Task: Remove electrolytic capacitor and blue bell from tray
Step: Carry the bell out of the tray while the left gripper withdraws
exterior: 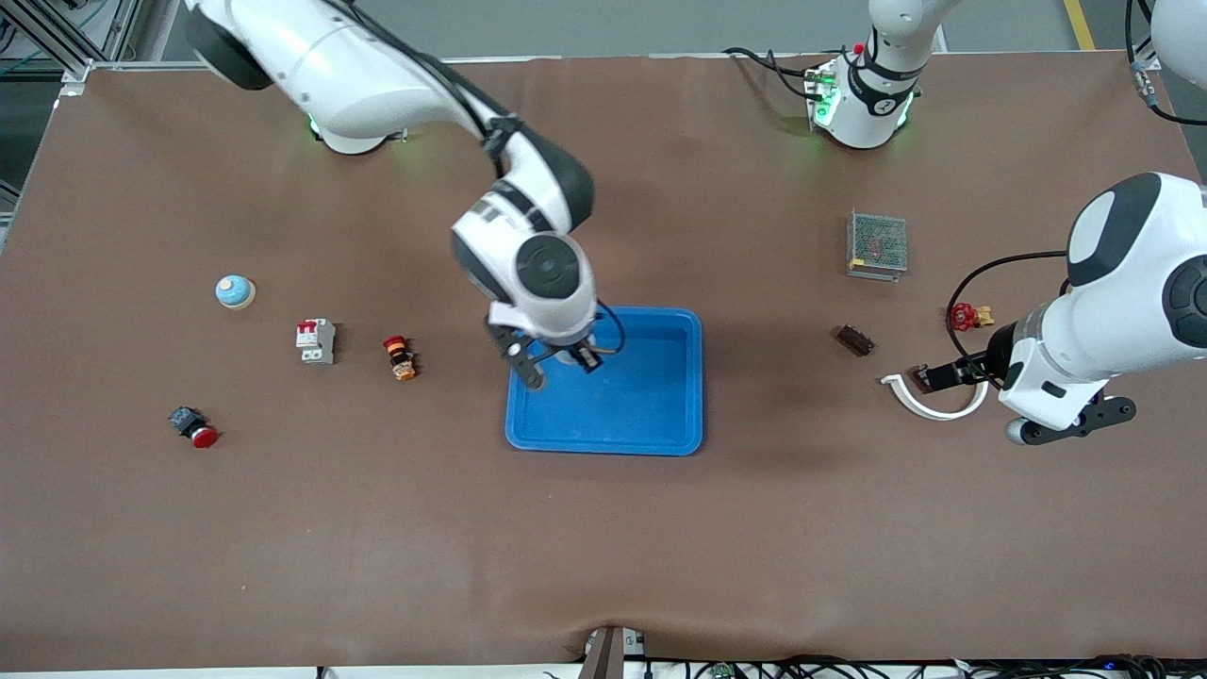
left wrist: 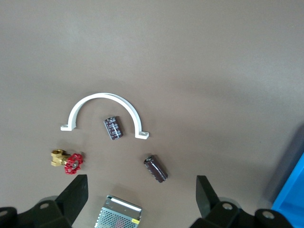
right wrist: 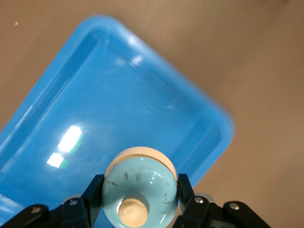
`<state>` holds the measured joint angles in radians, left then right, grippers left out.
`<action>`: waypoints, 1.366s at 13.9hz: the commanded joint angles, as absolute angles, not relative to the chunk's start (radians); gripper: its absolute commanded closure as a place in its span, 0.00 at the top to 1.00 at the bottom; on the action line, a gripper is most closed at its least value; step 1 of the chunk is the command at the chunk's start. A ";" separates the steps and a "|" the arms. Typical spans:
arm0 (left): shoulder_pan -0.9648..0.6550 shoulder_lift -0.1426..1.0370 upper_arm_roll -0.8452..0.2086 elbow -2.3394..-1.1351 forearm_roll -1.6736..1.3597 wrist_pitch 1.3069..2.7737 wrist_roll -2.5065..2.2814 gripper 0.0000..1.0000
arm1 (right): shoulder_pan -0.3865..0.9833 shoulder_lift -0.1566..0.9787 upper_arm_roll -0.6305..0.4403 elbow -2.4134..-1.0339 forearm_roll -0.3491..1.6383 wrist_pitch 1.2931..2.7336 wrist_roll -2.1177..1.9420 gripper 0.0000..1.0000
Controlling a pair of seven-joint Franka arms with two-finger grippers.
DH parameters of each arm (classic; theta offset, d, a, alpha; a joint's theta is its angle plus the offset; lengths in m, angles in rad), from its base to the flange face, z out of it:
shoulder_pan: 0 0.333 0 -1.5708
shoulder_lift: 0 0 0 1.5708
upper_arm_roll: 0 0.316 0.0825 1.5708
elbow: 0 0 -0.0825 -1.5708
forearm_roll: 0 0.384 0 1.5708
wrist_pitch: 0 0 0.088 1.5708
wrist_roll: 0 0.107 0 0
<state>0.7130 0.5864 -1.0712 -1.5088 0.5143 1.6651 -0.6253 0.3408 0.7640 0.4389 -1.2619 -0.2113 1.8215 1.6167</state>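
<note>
Fingers of the right gripper [right wrist: 140, 202] pinch a blue bell [right wrist: 139, 190] over the blue tray [exterior: 660, 424] mid-surface; the left gripper [left wrist: 142, 192] hangs with fingers spread wide above two dark capacitors [left wrist: 156, 168], one inside a white clamp's [left wrist: 102, 99] arc, toward the left arm's end; a second bell [exterior: 234, 291] sits toward the right arm's end.

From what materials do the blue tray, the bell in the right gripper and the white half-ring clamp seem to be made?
Blue tray: probably glossy moulded plastic, since it shows bright light reflections and rounded corners.
Bell: pale blue dome with scuff marks, likely painted metal or plastic, on a tan base; the look leaves it open.
White half-ring clamp: apparently matte white plastic, uniform in colour, without shine.
</note>
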 commanded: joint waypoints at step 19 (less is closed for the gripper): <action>0.700 0.326 -1.111 -1.382 0.430 1.488 -0.402 1.00 | -0.268 0.227 0.488 -1.745 -0.288 1.752 0.349 0.00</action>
